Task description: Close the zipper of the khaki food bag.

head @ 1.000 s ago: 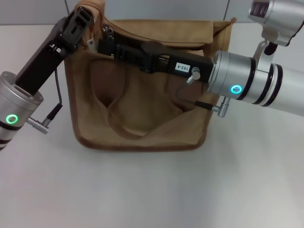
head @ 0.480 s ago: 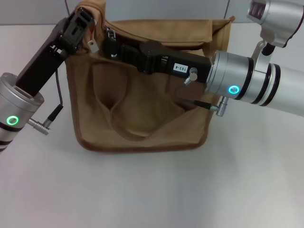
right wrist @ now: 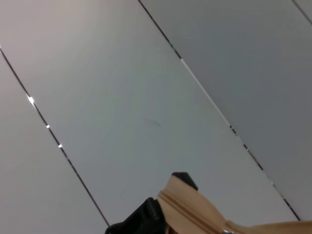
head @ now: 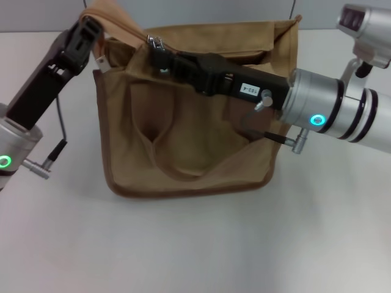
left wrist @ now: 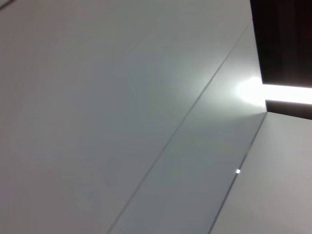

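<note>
Right gripper point(head: 157, 47) jaws look clamped on the small silver zipper pull point(head: 154, 41), left gripper point(head: 91, 27) pinching the boxy tan canvas food bag point(head: 183, 140) corner; risk: pull slips or bag lifts as the tan fabric zipper point(right wrist: 195, 207) snags.

White sticker point(head: 250, 90) on the right gripper's black body, head view: dark characters, seen upside down, apparently "103-4"; last digit uncertain
Bag point(head: 183, 140): no readable print, brand or tag text
Left wrist view: no readable text
Right wrist view: no readable text
</note>
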Available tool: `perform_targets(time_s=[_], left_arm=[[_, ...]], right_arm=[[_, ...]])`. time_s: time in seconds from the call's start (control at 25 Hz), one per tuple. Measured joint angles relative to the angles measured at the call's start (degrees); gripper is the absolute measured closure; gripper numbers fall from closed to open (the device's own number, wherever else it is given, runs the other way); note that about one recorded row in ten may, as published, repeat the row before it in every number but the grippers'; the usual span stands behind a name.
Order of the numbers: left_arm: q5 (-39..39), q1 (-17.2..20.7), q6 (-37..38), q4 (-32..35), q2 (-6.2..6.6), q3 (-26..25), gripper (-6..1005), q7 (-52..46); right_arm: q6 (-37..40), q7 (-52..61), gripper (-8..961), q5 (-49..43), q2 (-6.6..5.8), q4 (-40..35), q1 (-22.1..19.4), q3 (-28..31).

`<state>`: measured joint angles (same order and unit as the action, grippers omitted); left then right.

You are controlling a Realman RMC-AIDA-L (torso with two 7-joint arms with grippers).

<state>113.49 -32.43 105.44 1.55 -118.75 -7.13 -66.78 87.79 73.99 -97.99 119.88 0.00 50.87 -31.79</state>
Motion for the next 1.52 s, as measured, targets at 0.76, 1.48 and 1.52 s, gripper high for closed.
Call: perform_targets(time_s=[0.76,1.48,1.52], left_arm=[[-0.04,3.80,-1.25,3.16,0.28,-7.61,979,0.69],[0.18,4.12,-5.01,3.63,0.14,-7.87,978,1.73],[0.37,4.16,-5.17,3.64,0.20,-7.59,978,2.85]], right_arm=[[2.09,8.24,865,0.59,-0.46,-10.59,-9.74,0.57],[7.26,1.62,803,6.19,-0.34,-13.33,-15.88,1.15],[7.60,0.79,799,6.93,-0.33,-13.31,-16.51,0.89]])
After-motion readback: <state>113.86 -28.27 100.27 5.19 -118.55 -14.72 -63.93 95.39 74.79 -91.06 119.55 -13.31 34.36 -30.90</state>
